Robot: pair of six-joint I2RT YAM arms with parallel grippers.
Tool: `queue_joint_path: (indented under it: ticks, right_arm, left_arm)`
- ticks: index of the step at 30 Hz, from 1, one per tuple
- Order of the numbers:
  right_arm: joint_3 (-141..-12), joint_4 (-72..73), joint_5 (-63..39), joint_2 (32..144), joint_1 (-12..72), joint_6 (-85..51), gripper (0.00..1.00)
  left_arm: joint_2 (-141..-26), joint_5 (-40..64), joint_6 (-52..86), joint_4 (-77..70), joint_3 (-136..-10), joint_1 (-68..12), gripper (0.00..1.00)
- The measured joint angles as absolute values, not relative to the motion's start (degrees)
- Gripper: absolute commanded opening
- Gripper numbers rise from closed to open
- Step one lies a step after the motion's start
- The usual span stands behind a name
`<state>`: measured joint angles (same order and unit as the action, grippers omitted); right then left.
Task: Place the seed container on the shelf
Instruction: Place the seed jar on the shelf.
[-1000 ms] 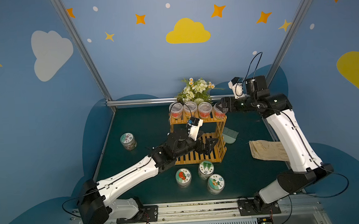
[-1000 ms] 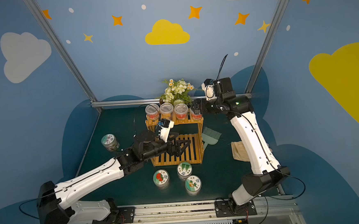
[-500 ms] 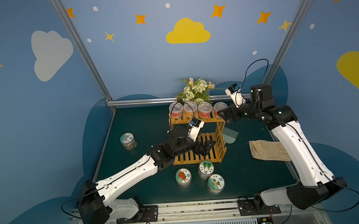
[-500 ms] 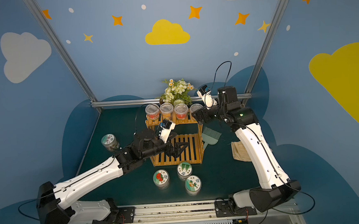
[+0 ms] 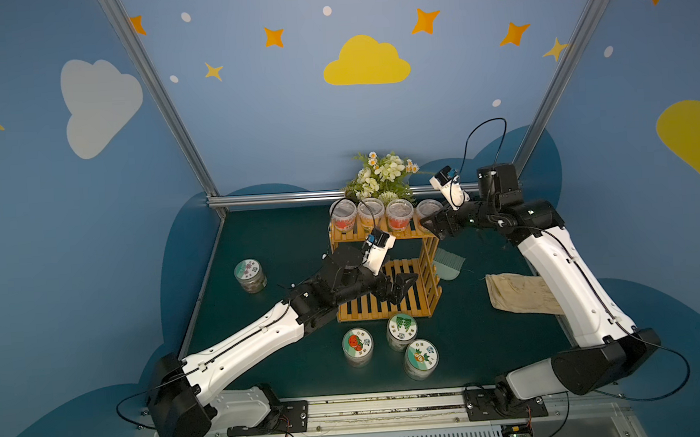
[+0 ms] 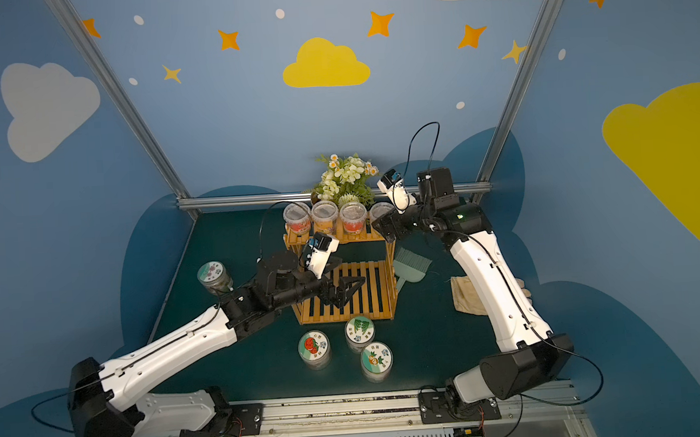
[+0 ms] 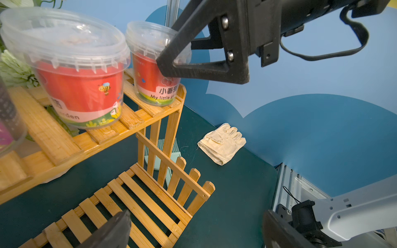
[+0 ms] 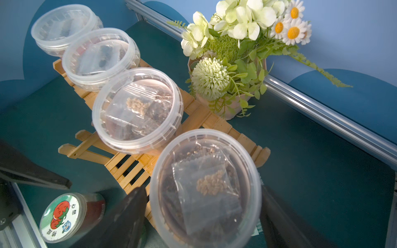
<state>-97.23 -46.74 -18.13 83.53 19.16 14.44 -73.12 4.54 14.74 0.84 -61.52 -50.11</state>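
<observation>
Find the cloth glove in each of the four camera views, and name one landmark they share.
In a top view: glove right of the shelf, partly under the right arm.
In a top view: glove in the same place, partly under that arm.
Left wrist: whole glove, beyond the shelf's end rail.
Right wrist: not in it.
Shared landmark: the shelf, in all four.

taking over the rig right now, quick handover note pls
Left tool: open, empty, over the bare lower tier of the shelf.
Right tool: jaws either side of the end tub; grip unclear.
Things: end tub upright on the top tier, last in a row of four. Four lidded jars on the table.
Done: end tub appears to rest on the shelf.
Left: probably release it and back the right tool away.
</observation>
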Motion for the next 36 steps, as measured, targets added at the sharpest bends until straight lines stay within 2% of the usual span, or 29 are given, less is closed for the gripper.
queue_joint_path:
  ticks: [4, 36]
  right_arm:
    - [-97.41, -46.7, -19.07, 83.9, 19.16, 14.41, 0.74]
    - [-92.71, -37.82, -21.23, 83.53, 17.61, 8.75, 0.75]
  left_arm:
    - [-73.12, 4.56, 14.76, 0.84, -61.52, -50.09, 1.0]
    - [-71.48, 4.49, 15.84, 0.82, -61.47, -49.87, 1.0]
